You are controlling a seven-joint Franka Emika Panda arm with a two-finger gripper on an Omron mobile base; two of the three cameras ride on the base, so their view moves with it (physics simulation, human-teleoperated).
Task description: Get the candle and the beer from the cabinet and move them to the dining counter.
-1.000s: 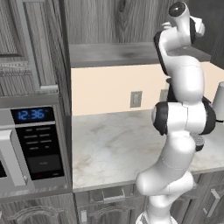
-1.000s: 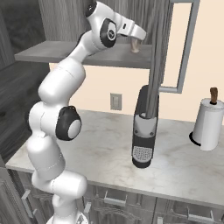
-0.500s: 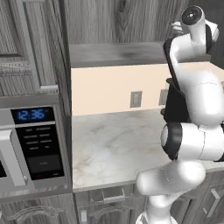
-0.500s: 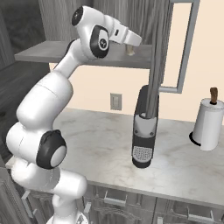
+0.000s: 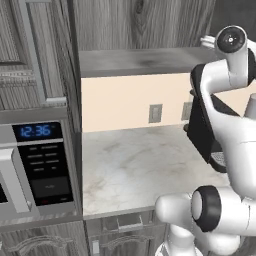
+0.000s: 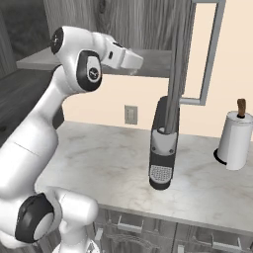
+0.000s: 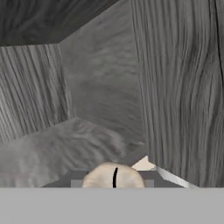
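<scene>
**Candle Top Seen at the Gripper, Outside the Cabinet**

Clearly readable, the microwave (image 5: 37, 170) clock says 12:36. A pale tan candle (image 7: 113, 176) top with dark wick sits low in the hand view, before the cabinet (image 7: 100, 87) interior. The gripper is closed only partway, apparently on it. Right base view adds a paper-towel roll (image 6: 234, 141) on the table (image 6: 113, 158).

1 candle (image 7: 114, 177), 1 microwave (image 5: 35, 167), 1 paper-towel roll (image 6: 236, 140), 2 outlets (image 5: 155, 113).
</scene>
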